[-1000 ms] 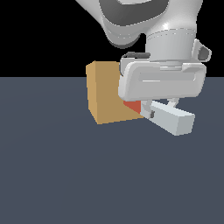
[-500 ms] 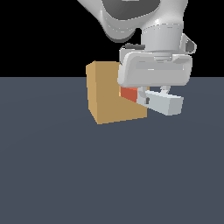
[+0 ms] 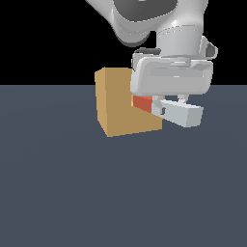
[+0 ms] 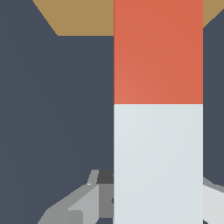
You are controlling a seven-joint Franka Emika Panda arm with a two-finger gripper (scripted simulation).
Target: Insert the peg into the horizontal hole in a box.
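Observation:
The tan box [image 3: 117, 102] stands on the dark floor. My gripper [image 3: 170, 107] is shut on the peg [image 3: 179, 114], gripping its white half and holding it level above the floor. The peg's orange-red half [image 3: 142, 102] points at the box's side face and reaches up against it. In the wrist view the peg [image 4: 158, 109] runs from my fingers [image 4: 83, 203] to the box [image 4: 78, 17], orange-red end foremost. The hole is hidden behind the peg and my gripper.
A flat dark grey floor [image 3: 120, 193] stretches around the box. The arm's white wrist [image 3: 171, 77] hangs over the peg and covers part of the box's right side in the exterior view.
The gripper has lifted the peg and carried it toward the box, to the exterior view's left. About as much of the orange-red half shows beside the box now.

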